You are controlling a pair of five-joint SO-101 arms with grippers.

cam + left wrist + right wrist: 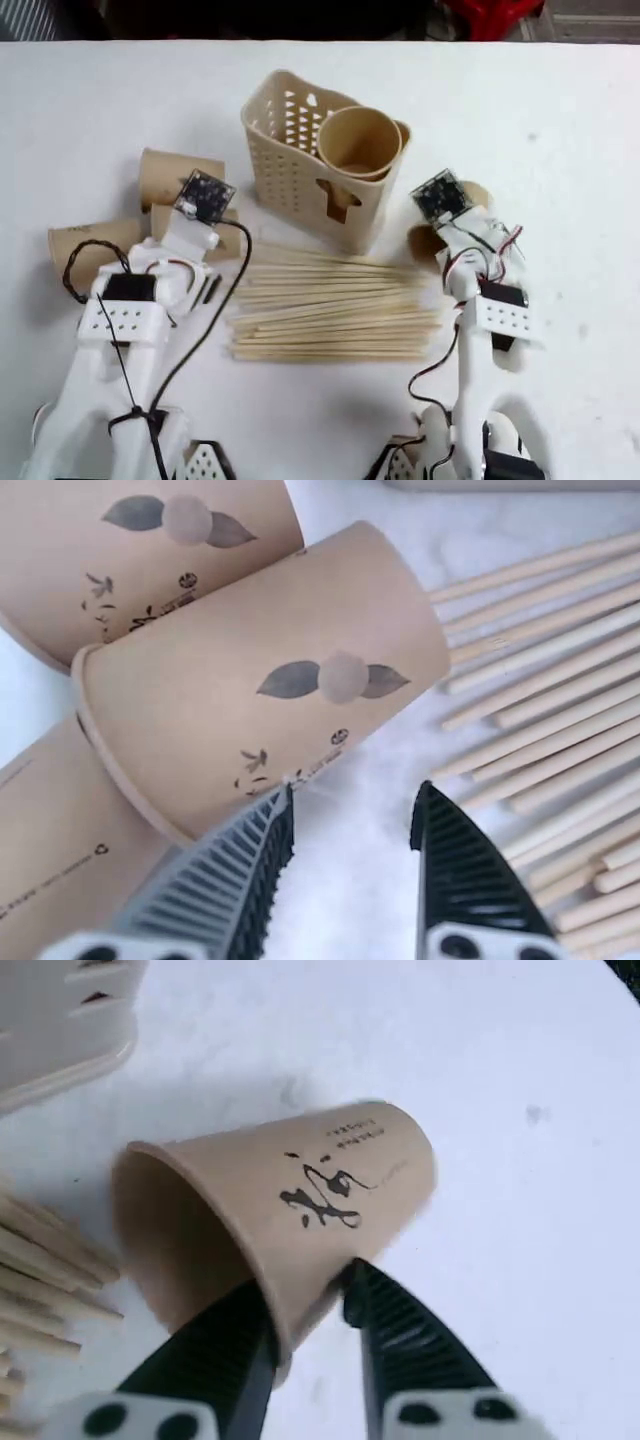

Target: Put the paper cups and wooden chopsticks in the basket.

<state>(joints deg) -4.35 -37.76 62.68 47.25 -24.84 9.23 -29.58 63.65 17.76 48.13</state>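
**Left gripper.** The left gripper (355, 795) has its fingers (250, 870) apart, with bare table between them. One fingertip sits at the side wall of the centre cup (270, 670); the other fingertip is clear of it. Nothing is held.

**Cups at the left arm.** Three paper cups lie on their sides in a cluster.
- The centre cup lies directly ahead of the gripper.
- The far cup (150, 540) lies against the centre cup, on the side away from the arm base.
- The outer cup (40, 820) lies against the rim end of the centre cup, nearest the left table edge.

**Right gripper.** The right gripper (305, 1285) is open around the rim wall of the paper cup (330, 1180). One finger is at the mouth of the cup and the other is on its outer wall. This cup lies on its side on the table (560, 130), just right of the basket (290, 150).

**Wooden chopsticks.** The wooden chopsticks (330, 310) lie in a loose flat pile on the table between the two arms, in front of the basket. Their ends come close to the mouth of the paper cup.

**Basket.** The basket stands upright at the middle of the table, beyond the chopsticks. The basket cup (360, 140) stands upright inside it at its right end, mouth up.
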